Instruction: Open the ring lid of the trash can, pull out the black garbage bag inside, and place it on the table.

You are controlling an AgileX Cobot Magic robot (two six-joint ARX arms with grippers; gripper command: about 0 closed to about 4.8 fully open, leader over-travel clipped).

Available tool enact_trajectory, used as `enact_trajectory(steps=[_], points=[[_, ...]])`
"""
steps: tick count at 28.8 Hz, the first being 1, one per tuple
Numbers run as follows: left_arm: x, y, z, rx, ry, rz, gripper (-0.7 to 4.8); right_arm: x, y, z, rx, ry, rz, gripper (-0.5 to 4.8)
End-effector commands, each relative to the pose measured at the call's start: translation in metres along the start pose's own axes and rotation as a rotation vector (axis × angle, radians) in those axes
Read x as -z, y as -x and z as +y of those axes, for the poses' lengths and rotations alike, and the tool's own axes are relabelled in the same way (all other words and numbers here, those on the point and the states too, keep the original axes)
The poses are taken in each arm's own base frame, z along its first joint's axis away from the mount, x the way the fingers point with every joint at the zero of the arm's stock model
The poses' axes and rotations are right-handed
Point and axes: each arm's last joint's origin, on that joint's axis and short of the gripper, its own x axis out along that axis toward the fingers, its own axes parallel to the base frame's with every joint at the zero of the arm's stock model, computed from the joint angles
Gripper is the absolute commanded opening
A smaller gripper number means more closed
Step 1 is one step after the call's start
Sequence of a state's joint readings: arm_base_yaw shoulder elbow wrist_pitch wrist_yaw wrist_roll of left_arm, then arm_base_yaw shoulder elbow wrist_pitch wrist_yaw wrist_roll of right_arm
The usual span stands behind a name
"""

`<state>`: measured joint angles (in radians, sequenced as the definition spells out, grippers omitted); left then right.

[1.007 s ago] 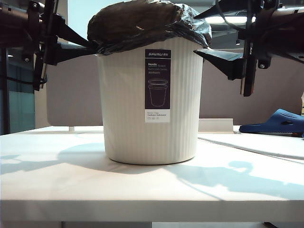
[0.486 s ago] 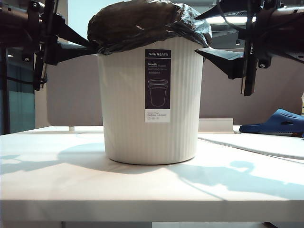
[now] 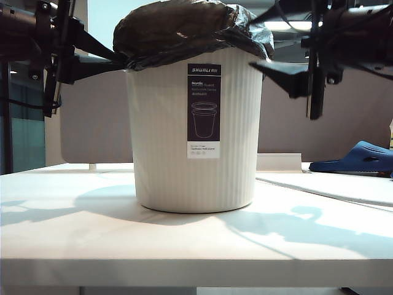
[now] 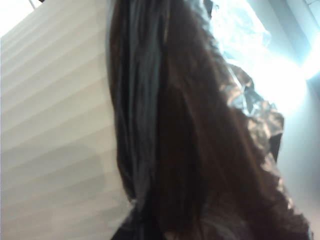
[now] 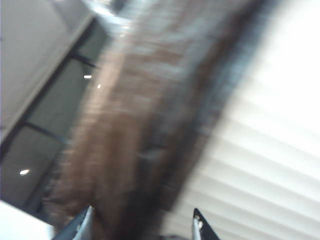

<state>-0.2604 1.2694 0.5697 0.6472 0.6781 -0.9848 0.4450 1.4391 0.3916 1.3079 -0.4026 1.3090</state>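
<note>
Nearest the camera, the white tabletop (image 3: 184,246) is lying bare in front of the trash can (image 3: 159,141), which is standing at centre. No ring lid is showing on the can's mouth. The black garbage bag (image 3: 184,31) is bulging over the rim at twelve o'clock, so pulling it out and laying it down is still remaining. At nine o'clock of the rim the left end effector (image 3: 116,56) is sitting pressed together against the bag's edge, seemingly pinching film. At three o'clock the right end effector (image 3: 261,40) is standing spread, fingertips (image 5: 197,220) straddling the bag's edge; compared with a second ago it is sitting slightly higher and closer in.
</note>
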Motion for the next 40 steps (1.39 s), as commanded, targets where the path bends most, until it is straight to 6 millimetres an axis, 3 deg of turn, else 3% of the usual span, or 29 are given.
enact_trajectory(steps=[1,4,7,9,14,34,40], points=[[-0.001,0.0,-0.002,0.016,-0.017,0.0,-0.06,0.0,0.0,0.001,-0.002,0.029,-0.004,1.6],[-0.001,0.0,-0.002,0.016,-0.02,0.0,-0.06,0.0,0.0,0.001,-0.002,0.033,-0.003,1.44],[-0.001,0.0,-0.002,0.016,-0.02,0.0,-0.06,0.0,0.0,0.001,-0.003,0.036,-0.001,0.74],[-0.001,0.0,-0.002,0.016,-0.02,0.0,-0.06,0.0,0.0,0.001,-0.008,0.038,-0.001,0.7],[-0.001,0.0,-0.002,0.016,-0.02,0.0,-0.06,-0.001,0.0,0.004,-0.039,0.05,0.005,-0.01],[-0.001,0.001,-0.004,0.032,-0.018,0.013,-0.06,0.001,0.001,0.014,-0.137,0.076,0.095,-0.01],[-0.003,0.007,-0.015,0.059,-0.045,-0.007,-0.06,-0.001,0.003,0.025,-0.178,0.112,0.082,-0.01]])
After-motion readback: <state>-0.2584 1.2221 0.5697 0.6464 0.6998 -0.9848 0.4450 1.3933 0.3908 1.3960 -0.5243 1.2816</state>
